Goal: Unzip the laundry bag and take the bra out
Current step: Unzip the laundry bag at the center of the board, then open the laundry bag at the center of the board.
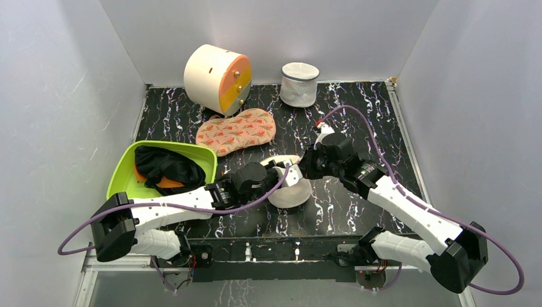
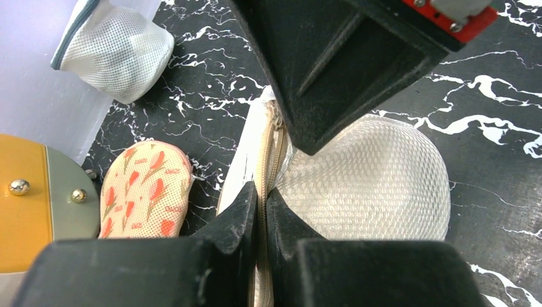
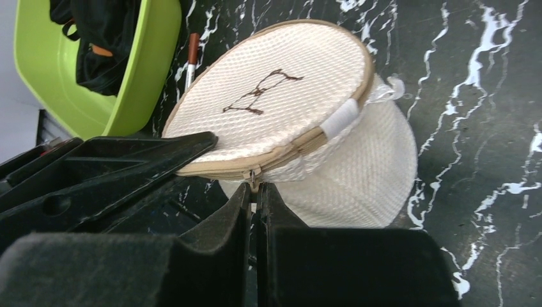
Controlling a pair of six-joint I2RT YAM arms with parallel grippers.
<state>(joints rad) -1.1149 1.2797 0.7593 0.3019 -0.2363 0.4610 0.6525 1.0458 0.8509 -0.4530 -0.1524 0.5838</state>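
The cream mesh laundry bag (image 1: 291, 190) is held up at the table's middle, between both grippers. Its flat face with the black drawing (image 3: 262, 96) shows in the right wrist view, its dome (image 2: 371, 185) in the left wrist view. My left gripper (image 2: 262, 195) is shut on the bag's tan zip trim (image 2: 263, 166). My right gripper (image 3: 255, 190) is shut on the small zip pull (image 3: 254, 177) hanging from the trim. The zip looks closed. The bra is hidden.
A green tub (image 1: 128, 167) with a black garment (image 1: 167, 167) stands at left. An orange patterned cloth (image 1: 235, 131), a round cream box with orange drawers (image 1: 217, 78) and a white cylindrical mesh bag (image 1: 299, 84) sit behind.
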